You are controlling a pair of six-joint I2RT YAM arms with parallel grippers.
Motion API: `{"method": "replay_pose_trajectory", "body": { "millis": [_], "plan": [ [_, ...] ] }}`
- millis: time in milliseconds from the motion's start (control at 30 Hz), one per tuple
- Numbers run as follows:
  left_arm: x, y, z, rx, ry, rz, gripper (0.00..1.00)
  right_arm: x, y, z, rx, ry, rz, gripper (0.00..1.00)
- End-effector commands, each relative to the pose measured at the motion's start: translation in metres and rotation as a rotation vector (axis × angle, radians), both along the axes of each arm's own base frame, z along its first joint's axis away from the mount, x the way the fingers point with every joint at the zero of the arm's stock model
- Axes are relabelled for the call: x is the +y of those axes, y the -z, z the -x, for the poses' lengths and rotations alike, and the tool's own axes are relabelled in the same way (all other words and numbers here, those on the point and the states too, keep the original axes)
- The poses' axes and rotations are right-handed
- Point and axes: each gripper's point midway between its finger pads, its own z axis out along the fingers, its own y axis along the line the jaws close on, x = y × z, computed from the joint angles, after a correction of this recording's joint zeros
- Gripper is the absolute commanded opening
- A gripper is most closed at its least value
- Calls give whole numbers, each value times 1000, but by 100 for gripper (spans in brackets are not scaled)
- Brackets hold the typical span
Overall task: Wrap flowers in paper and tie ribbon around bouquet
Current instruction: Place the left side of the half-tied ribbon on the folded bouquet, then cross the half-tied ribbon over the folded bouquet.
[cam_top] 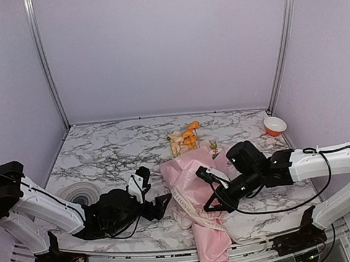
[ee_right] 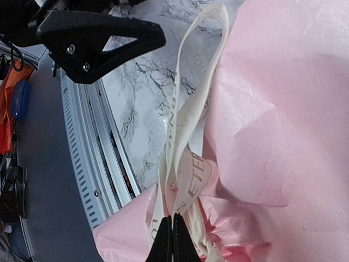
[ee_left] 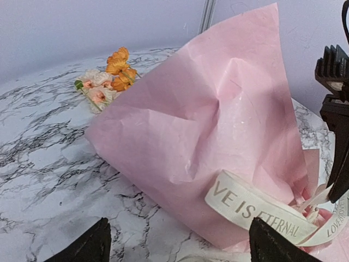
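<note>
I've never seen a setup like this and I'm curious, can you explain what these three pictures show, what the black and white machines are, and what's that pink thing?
You are looking at two robot arms bolted at the near edge of a marble-patterned table. The wide picture comes from a camera above and behind them; the other two come from cameras on each wrist, looking past that arm's own fingers.

The pink thing is the bouquet: pink paper wrapped round flowers, with orange and pale blossoms lying loose on the table beyond it. A cream ribbon with printed words loops around it.

The left gripper is open beside the bouquet, holding nothing. The right gripper has its fingers pinched shut on the ribbon.

Also on the table: a grey ringed disc at the left and a small red-and-white bowl at the far right.
</note>
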Motion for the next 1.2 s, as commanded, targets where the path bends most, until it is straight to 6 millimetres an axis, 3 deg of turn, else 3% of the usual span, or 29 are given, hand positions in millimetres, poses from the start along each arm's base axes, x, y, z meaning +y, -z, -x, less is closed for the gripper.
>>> {"method": "replay_pose_trajectory", "body": {
  "millis": [0, 133, 167, 233, 333, 400, 500, 600, 733, 833, 967, 1167],
  "plan": [
    [33, -22, -15, -50, -163, 73, 88, 2, -5, -3, -5, 4, -28, 0],
    [39, -49, -8, -144, -168, 109, 82, 3, -8, -4, -11, 5, -40, 0],
    [30, -58, 1, -193, -121, 89, 78, 2, -9, -5, -12, 6, -41, 0],
    [-11, -65, 38, -347, 114, -50, 67, 2, -10, -5, -14, 7, -45, 0],
    [-70, -36, 93, -457, 467, -292, 60, 1, -10, -7, -12, 9, -49, 0],
    [-93, -11, 113, -423, 631, -388, 55, 0, -10, -8, -12, 12, -47, 0],
    [-120, -1, 135, -408, 801, -427, 48, -2, -9, -9, -10, 18, -48, 0],
    [-127, 12, 140, -376, 876, -489, 45, -4, -10, -11, -9, 27, -53, 0],
    [-125, 38, 129, -308, 869, -618, 47, -3, -9, -11, -7, 25, -55, 0],
    [-122, 47, 125, -281, 861, -657, 46, -4, -8, -11, -6, 25, -57, 0],
    [-123, 48, 104, -283, 746, -691, 22, -3, -8, -10, -3, 22, -60, 0],
    [-130, 40, 88, -282, 645, -672, 11, -3, -10, -9, -2, 19, -64, 0]
  ]
}}
